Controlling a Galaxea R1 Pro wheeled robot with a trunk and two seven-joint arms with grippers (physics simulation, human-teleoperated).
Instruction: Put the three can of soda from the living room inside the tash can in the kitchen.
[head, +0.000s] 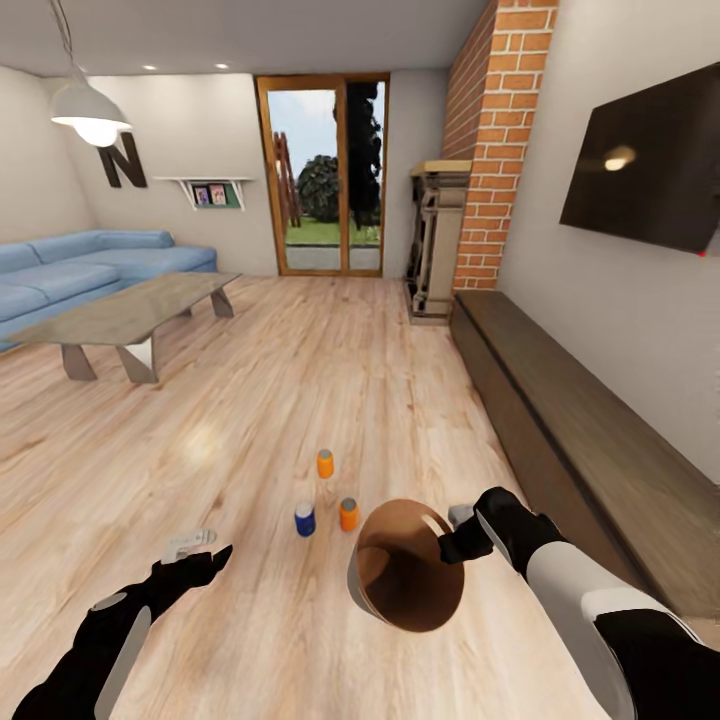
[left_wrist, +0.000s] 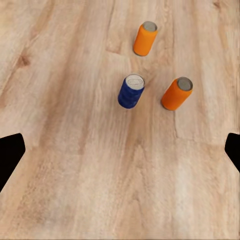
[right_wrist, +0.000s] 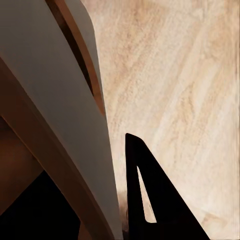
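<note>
Both of my forearms fill the bottom of the head view, and between them at about 5 o'clock I'm carrying the tash can (head: 405, 580), tilted so its brown inside faces the camera. My right gripper (head: 462, 545) is clamped on its rim at the 3 o'clock side; the right wrist view shows a dark finger (right_wrist: 150, 200) outside the grey wall (right_wrist: 45, 110), so I read that as a firm pinch on the rim.

All three cans stand upright on the wood floor (head: 250, 400) of the living room, just beyond the bin: the far orange can (head: 325, 463) at 12 o'clock of the group, the blue can (head: 304, 519) at 7 o'clock, and the near orange can (head: 348, 514) at 5 o'clock, closest to the bin's lip. None is inside the bin, so I judge the task barely started: bin fetched, three cans to load, then the trip to the kitchen.

My left gripper (head: 195, 545) hangs empty at 8 o'clock. From the left wrist view its fingertips (left_wrist: 10, 155) sit wide apart, spread open, with the cans ahead of them and nothing touched.
</note>
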